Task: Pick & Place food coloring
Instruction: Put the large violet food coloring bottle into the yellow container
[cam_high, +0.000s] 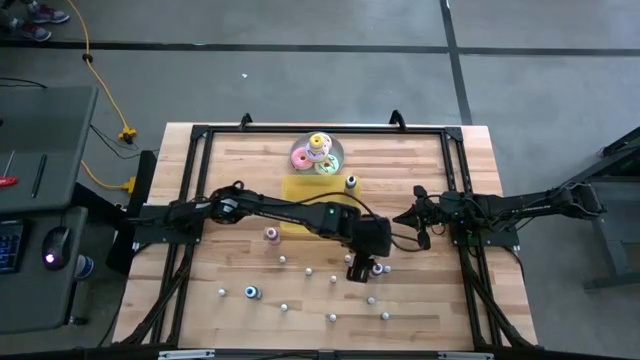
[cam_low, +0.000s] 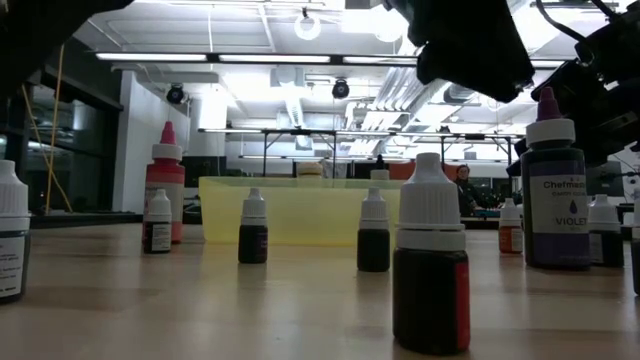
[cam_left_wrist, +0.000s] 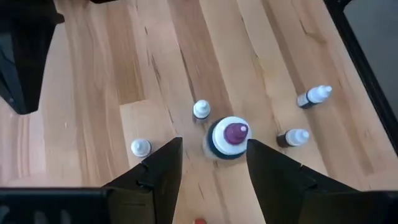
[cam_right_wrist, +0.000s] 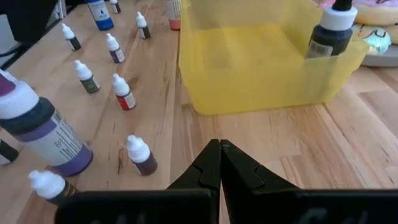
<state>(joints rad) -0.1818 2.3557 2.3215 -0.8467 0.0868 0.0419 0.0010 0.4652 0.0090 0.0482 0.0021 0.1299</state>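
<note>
Food coloring bottles stand upright on the wooden table, several of them tiny (cam_high: 308, 270). The large violet one (cam_left_wrist: 229, 138) has a white cap and purple tip; it also shows in the low view (cam_low: 555, 190). My left gripper (cam_left_wrist: 213, 143) is open, slanting down from above the violet bottle (cam_high: 378, 268), a finger on either side of its cap and apart from it. My right gripper (cam_right_wrist: 219, 163) is shut and waits at the table's right (cam_high: 418, 215). A translucent yellow tray (cam_high: 300, 190) sits mid-table.
Tiny bottles (cam_left_wrist: 201, 110) (cam_left_wrist: 293, 137) (cam_left_wrist: 141, 147) stand close around the violet one. A red-labelled bottle (cam_low: 430, 270) stands nearest the front edge. A dark bottle (cam_right_wrist: 333, 31) stands at the tray's far right corner. Ring toys on a plate (cam_high: 318, 153) sit at the back.
</note>
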